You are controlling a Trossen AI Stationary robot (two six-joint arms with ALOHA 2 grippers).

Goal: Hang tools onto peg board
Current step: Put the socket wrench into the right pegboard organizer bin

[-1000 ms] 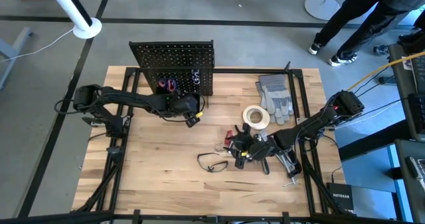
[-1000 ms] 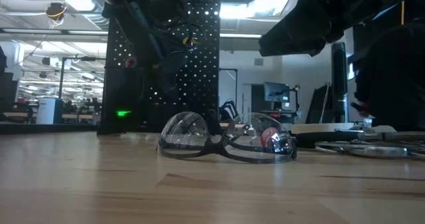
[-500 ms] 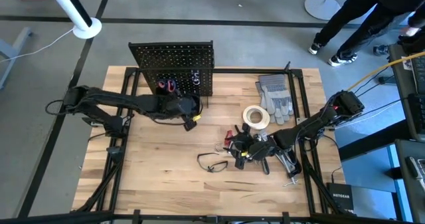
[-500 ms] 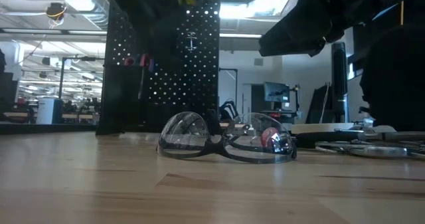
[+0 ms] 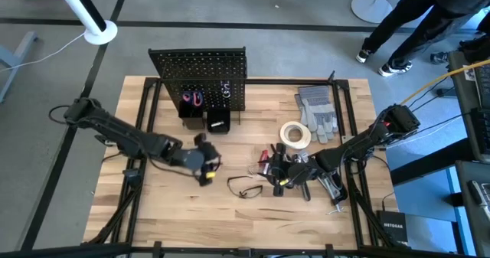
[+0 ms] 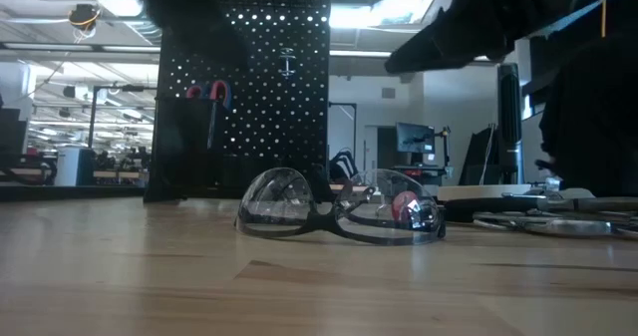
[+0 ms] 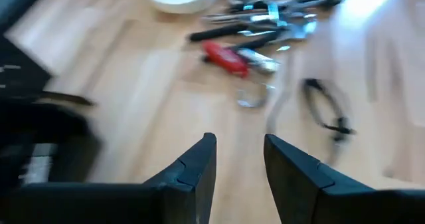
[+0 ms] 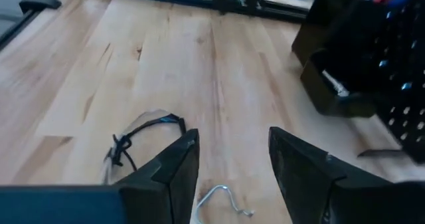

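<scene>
One red-handled tool (image 5: 193, 99) already stands in a bin at the peg board (image 5: 199, 76), while safety glasses (image 5: 245, 187), tape roll (image 5: 295, 134) and other tools (image 5: 295, 170) wait near it under both released, empty claws.

Overhead, table-level, 2 wrist cameras; shared safety glasses (image 5: 246, 187).

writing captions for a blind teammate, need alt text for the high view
Seen from above, a wooden table holds an upright black peg board at the back, and the left claw hangs open and empty in front of it. The right claw sits open over a pile of tools, with safety glasses, a tape roll and grey gloves nearby.
</scene>
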